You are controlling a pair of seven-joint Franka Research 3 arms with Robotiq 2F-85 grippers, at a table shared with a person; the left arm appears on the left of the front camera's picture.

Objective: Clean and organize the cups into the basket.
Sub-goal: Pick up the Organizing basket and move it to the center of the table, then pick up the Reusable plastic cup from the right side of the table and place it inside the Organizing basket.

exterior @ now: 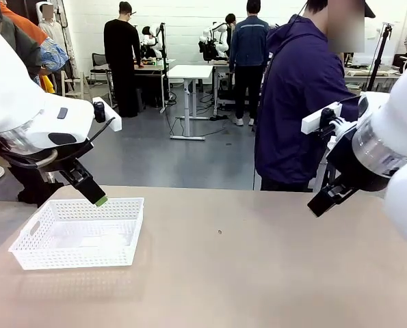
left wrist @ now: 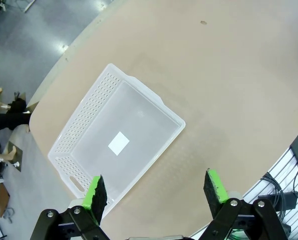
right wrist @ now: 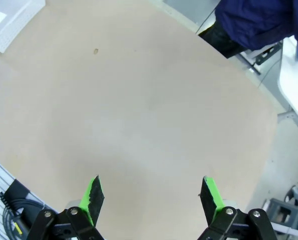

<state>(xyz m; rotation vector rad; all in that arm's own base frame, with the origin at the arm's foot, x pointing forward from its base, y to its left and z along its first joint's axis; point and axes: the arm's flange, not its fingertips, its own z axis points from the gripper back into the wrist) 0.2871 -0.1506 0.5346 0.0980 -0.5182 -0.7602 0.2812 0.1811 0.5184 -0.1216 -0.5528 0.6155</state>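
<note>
You have open worktop point(exterior: 258, 266) across the middle and right for either arm to pass. At the left stands the white basket point(exterior: 73, 256), its inside free, just below the left gripper point(left wrist: 156, 189) with jaws wide apart. A person point(exterior: 295, 102) blocks the far edge.

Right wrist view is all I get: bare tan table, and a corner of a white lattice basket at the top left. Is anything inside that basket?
Observer: Only a small white label on the floor of the shallow white plastic lattice basket.
Operator: Where is the left pincer?
Observer: The left pincer hangs open and empty above the tan table, looking down on the basket.
Operator: And the dark blue cloth at my top right?
Observer: That is a person in a dark blue jacket, standing at the table's far side.
</note>
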